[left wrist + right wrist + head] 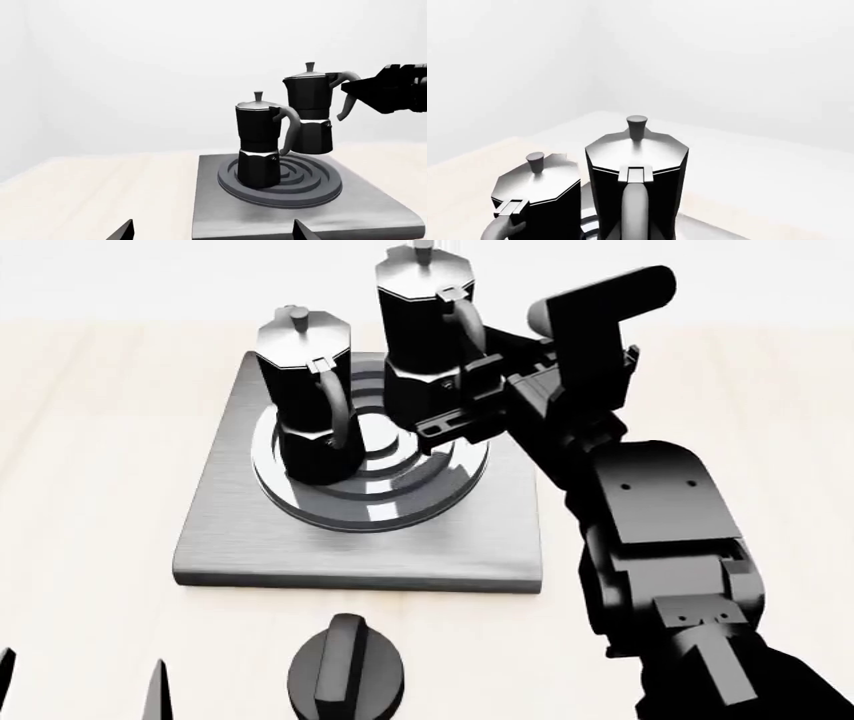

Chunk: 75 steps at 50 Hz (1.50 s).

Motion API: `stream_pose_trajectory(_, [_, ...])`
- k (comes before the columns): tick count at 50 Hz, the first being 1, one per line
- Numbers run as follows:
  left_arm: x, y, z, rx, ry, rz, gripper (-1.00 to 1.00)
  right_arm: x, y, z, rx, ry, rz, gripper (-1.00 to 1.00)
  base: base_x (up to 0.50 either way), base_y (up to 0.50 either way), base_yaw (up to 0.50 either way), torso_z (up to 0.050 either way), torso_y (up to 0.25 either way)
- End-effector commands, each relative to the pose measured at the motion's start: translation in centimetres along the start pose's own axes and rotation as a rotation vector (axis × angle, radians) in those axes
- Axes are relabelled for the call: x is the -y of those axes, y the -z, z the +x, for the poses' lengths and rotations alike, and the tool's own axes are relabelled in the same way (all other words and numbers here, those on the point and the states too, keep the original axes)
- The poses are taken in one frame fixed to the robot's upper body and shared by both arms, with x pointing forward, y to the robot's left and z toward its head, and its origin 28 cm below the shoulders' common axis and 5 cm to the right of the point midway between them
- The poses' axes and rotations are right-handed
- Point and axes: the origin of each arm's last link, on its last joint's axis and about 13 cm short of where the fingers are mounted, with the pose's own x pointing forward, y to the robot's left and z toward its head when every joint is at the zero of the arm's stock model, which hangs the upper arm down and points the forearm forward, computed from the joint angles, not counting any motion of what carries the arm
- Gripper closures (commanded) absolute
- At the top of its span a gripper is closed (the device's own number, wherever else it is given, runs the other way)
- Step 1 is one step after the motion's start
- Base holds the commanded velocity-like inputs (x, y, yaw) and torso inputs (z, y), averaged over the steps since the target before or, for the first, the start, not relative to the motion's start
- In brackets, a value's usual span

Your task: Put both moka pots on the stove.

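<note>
The right tool [470,390] was closed on the curved handle of the raised moka pot [424,320], holding it upright. In the left wrist view this same tool [360,90] reached in from the side and met the handle just under the lid, and the raised moka pot [308,112] hung clear of the burner, its base above the rings and behind the other pot. From the right wrist view the held pot [637,185] filled the middle of the picture, its silver lid and small knob towards the camera and the handle running down out of sight; the tool's fingers themselves did not show there.

The seated moka pot [310,390] stood upright on the ring burner, towards the robot's left side of the rings, just beside the raised one; whether the two touched I could not tell. It showed also in the left wrist view [260,145] and, partly cut off, in the right wrist view [534,200].

The stove [240,540] lay flat on the pale wooden desk [94,440], its brushed plate much wider than either pot. In the left wrist view the stove [220,220] sat close ahead.

The left tool [83,690] showed only as dark fingertips at the near edge of the head view, set apart with nothing between them, well short of the stove. A short round black knob [350,672] sat on the desk near the stove's front edge.
</note>
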Motion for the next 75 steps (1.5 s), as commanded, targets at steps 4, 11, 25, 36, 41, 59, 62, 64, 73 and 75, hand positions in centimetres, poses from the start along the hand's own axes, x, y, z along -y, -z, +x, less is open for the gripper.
stream_pose_trajectory(4, [0.1, -0.3, 0.2, -0.001, -0.003, 0.0, -1.0, -0.8, 0.9, 0.3, 0.049, 0.0, 0.031, 1.0, 0.0, 0.0, 0.0, 0.002, 0.0])
stream_pose_trajectory(11, [0.2, -0.5, 0.0, 0.0, -0.003, 0.0, -1.0, -1.1, 1.8, 0.1, 0.044, -0.006, 0.034, 1.0, 0.0, 0.0, 0.0, 0.0, 0.001])
stream_pose_trajectory(25, [0.3, -0.8, 0.0, 0.0, -0.002, 0.001, -1.0, -1.4, 3.0, -0.2, 0.029, -0.005, 0.038, 1.0, 0.0, 0.0, 0.0, 0.0, 0.001])
stream_pose_trajectory(36, [0.2, -0.7, 0.0, -0.001, -0.003, 0.0, -1.0, -1.5, 3.7, -0.4, 0.006, -0.005, 0.035, 1.0, 0.0, 0.0, 0.0, 0.001, 0.001])
stream_pose_trajectory(41, [0.2, -0.5, 0.0, 0.0, -0.004, 0.001, -1.0, -1.6, 3.9, -0.5, -0.002, -0.009, 0.026, 1.0, 0.0, 0.0, 0.0, 0.0, 0.002])
stream_pose_trajectory(59, [0.2, -0.5, 0.1, 0.0, -0.005, 0.001, -1.0, -1.6, 4.5, -0.8, -0.032, -0.017, 0.022, -1.0, 0.0, 0.0, 0.0, 0.0, 0.0])
stream_pose_trajectory(62, [0.2, -0.6, 0.0, 0.001, -0.005, 0.002, -1.0, -1.4, 4.9, -1.1, -0.041, -0.026, -0.002, -1.0, 0.0, 0.0, 0.0, 0.0, 0.0])
stream_pose_trajectory(64, [0.2, -0.6, 0.0, 0.001, -0.006, 0.002, -1.0, -1.3, 5.1, -1.4, -0.041, -0.029, -0.011, -1.0, 0.0, 0.0, 0.0, 0.0, 0.0])
stream_pose_trajectory(73, [0.2, -0.2, 0.1, 0.0, -0.003, 0.004, -1.0, -2.7, 2.7, -5.8, 0.067, -0.054, -0.076, -1.0, 0.0, 0.0, 0.0, 0.0, 0.0])
stream_pose_trajectory(75, [0.3, -0.2, 0.1, -0.003, 0.003, 0.005, -1.0, -3.4, 1.6, -6.4, 0.147, -0.001, -0.077, -1.0, 0.0, 0.0, 0.0, 0.0, 0.0])
